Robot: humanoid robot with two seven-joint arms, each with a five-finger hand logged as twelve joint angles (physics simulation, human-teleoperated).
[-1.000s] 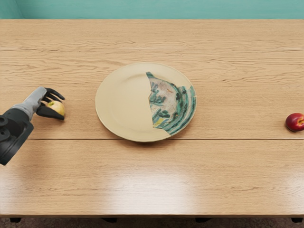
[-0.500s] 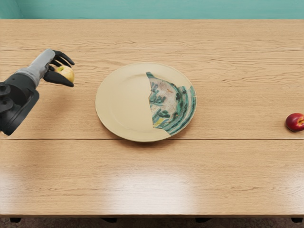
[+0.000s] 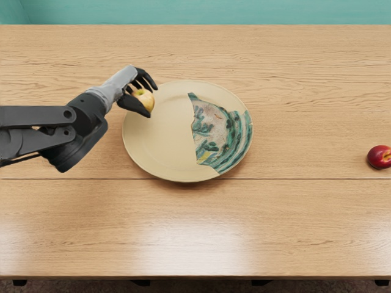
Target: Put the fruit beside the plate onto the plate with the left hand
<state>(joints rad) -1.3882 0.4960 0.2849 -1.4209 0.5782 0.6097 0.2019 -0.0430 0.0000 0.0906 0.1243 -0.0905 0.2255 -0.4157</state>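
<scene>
Head view gives you the left hand (image 3: pixel 134 90) at the far-left rim of the plate (image 3: pixel 160 139). Its arm (image 3: pixel 43 131) comes in from the left edge, over the left part of the desk (image 3: pixel 195 226). The black fingers (image 3: pixel 147 78) are curled around a small yellow apple (image 3: pixel 145 99): the thumb sits below it and the others wrap over its top, so the fruit is firmly gripped. You see the apple just inside the plate's upper-left edge, over the plain cream part. From this angle you cannot tell whether it touches the plate's surface or is held clear of it.

The plate lies flat near the middle of the desk. Its left part is bare cream, and its right part carries a teal and green striped pattern. A red apple (image 3: pixel 379 157) rests on the desk near the right edge, well apart from the plate and from the hand. A teal wall (image 3: pixel 201 11) runs behind the desk's far edge.
</scene>
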